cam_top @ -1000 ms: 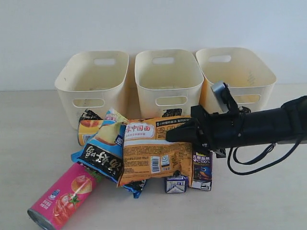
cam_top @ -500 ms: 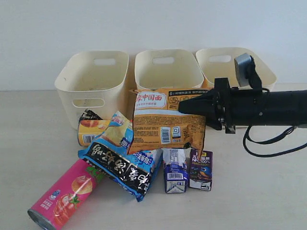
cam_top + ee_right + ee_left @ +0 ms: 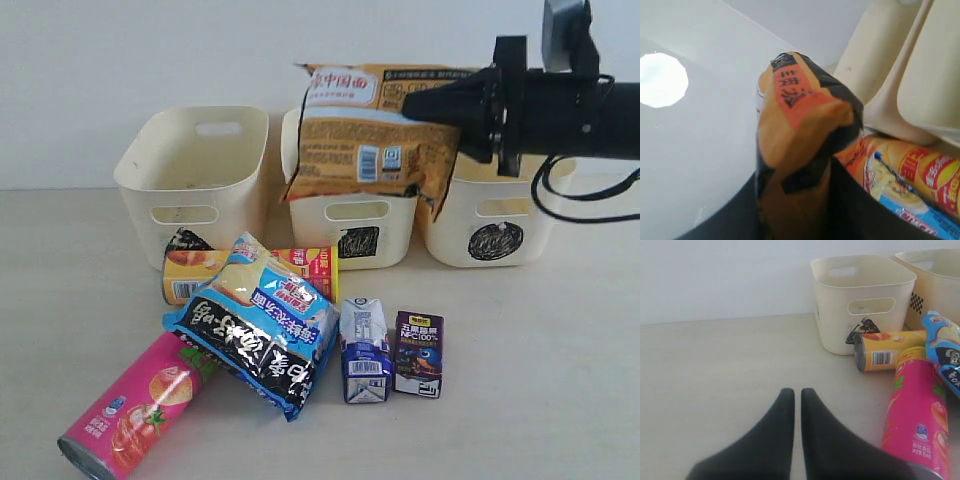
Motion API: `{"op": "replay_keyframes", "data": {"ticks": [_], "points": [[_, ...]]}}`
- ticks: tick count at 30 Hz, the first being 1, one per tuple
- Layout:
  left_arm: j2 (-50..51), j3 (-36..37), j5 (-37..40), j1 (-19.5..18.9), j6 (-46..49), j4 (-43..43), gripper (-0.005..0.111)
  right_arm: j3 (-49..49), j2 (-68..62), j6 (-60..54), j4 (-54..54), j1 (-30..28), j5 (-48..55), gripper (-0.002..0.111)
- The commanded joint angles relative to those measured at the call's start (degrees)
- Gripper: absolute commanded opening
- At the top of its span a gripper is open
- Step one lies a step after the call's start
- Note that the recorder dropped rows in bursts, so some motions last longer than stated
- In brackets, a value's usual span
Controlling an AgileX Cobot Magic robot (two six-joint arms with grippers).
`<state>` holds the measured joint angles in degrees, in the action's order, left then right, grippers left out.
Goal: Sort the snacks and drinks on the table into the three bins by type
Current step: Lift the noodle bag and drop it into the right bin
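Pale table (image 3: 560, 390) lies below; right gripper (image 3: 412, 103) pinches the orange bag (image 3: 362, 150) high up by the middle bin (image 3: 315, 235); left gripper (image 3: 796, 394) sits closed and empty, near the pink tube (image 3: 915, 415).

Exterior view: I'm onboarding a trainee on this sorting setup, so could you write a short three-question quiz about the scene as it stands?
1. True or false: the orange bag lies flat on the table.
2. Which stands right beside the blue-and-white carton? A) dark purple carton B) pink tube C) yellow tube
3. Fill in: the left hand is ___ and holds nothing.
Key: 1 false, the right hand holds it up in the air; 2 A; 3 shut.
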<state>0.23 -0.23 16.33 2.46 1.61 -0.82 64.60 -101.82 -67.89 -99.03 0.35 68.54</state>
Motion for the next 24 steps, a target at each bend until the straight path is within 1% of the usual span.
{"op": "replay_keyframes", "data": {"ticks": [1,4,7,10,13,16,19,24], "points": [[-0.23,0.23,-0.47,-0.17,-0.74,0.21,0.004,5.17,0.61,2.57,-0.92,-3.77,1.15,0.0],[-0.23,0.23,-0.47,-0.17,-0.74,0.21,0.004,8.51,0.61,3.5,-0.92,-6.26,-0.72,0.0],[-0.23,0.23,-0.2,-0.17,-0.74,0.21,0.004,11.46,0.61,4.36,-0.92,-7.85,-5.19,0.0],[-0.23,0.23,-0.2,-0.17,-0.74,0.21,0.004,13.75,0.53,4.51,0.09,-8.37,-11.92,0.0],[-0.23,0.23,-0.2,-0.17,-0.74,0.21,0.004,15.76,0.53,4.39,3.27,-8.37,-20.49,0.0],[-0.23,0.23,-0.2,-0.17,-0.74,0.21,0.004,16.72,0.37,3.62,5.69,-8.37,-26.84,0.0],[-0.23,0.23,-0.2,-0.17,-0.74,0.21,0.004,16.77,-0.72,1.5,5.82,-8.37,-29.85,0.0],[-0.23,0.23,-0.2,-0.17,-0.74,0.21,0.004,16.77,-4.65,-1.67,5.46,-8.37,-30.29,0.0]]}}
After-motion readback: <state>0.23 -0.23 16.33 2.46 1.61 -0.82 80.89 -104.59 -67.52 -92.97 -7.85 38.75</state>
